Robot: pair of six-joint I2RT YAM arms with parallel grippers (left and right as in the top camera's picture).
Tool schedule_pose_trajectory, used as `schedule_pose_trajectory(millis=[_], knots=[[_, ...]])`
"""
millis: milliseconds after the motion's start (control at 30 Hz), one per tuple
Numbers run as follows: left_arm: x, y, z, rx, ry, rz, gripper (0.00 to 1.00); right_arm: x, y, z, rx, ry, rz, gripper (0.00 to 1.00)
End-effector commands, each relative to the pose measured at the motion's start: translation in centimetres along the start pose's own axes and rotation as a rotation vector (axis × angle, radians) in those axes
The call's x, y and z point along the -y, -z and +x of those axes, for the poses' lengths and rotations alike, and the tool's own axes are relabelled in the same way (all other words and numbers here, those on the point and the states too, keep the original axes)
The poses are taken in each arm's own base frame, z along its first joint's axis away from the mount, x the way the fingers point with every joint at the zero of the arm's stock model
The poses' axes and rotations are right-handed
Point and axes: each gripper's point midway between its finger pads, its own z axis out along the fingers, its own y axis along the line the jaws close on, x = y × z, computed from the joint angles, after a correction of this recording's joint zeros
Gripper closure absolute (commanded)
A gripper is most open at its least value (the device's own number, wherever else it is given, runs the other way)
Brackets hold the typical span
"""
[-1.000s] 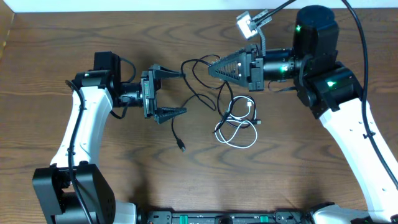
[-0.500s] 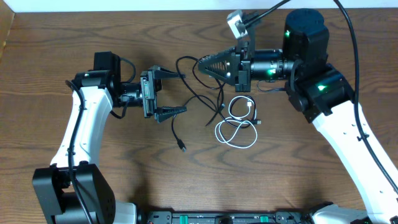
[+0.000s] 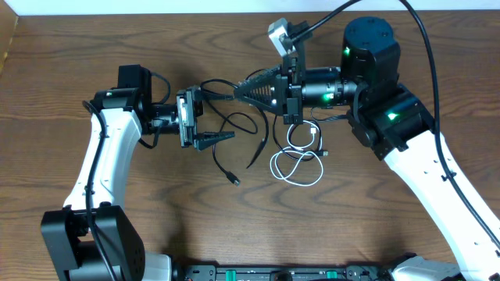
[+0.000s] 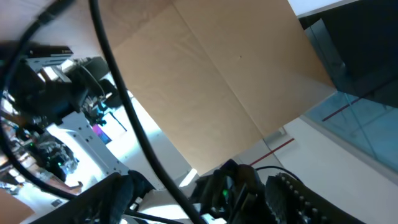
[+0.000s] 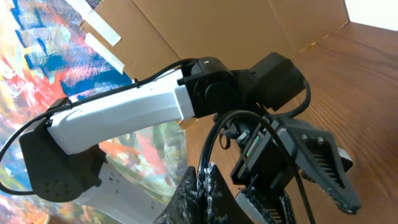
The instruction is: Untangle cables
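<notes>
Two thin black cables point(image 3: 232, 179) are looping across the brown wooden table point(image 3: 156, 226), about midway between its far and near edges, with the white coiled cable point(image 3: 297, 168) lying just beside them. Your right gripper point(image 3: 238, 91) is clenching one black strand; your left gripper point(image 3: 223, 115) is standing spread, grasping nothing

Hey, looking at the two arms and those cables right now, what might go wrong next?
1. The right tool is shut on a black cable whose loops run down beside the white cable. Pulling away may tighten a snag or drag the white coil along.
2. The left tool is open with black loops close to its fingers. Closing there may pinch the wrong strand, or two together.
</notes>
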Motion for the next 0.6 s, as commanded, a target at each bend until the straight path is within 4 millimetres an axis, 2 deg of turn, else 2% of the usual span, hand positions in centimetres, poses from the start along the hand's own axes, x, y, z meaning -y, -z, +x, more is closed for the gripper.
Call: schedule_pose_trajectory(millis=[0,167,367,467,567], knots=[[0.27,0.09,0.23,-0.020,0.018,0.014,0.29,-1.27,-0.05,-0.16,0.002,0.045,-0.016,0.99],[0.27,0.09,0.22,-0.019,0.018,0.014,0.37,-1.29,-0.05,-0.15,0.002,0.044,-0.017,0.99],[0.27,0.09,0.23,-0.020,0.018,0.014,0.40,-1.20,-0.07,0.11,-0.007,0.029,-0.014,0.99],[0.27,0.09,0.22,-0.019,0.018,0.014,0.50,-1.16,-0.07,0.19,-0.009,0.024,-0.013,0.99],[0.27,0.09,0.22,-0.019,0.018,0.014,0.55,-1.15,-0.07,0.18,-0.009,0.025,-0.013,0.99]])
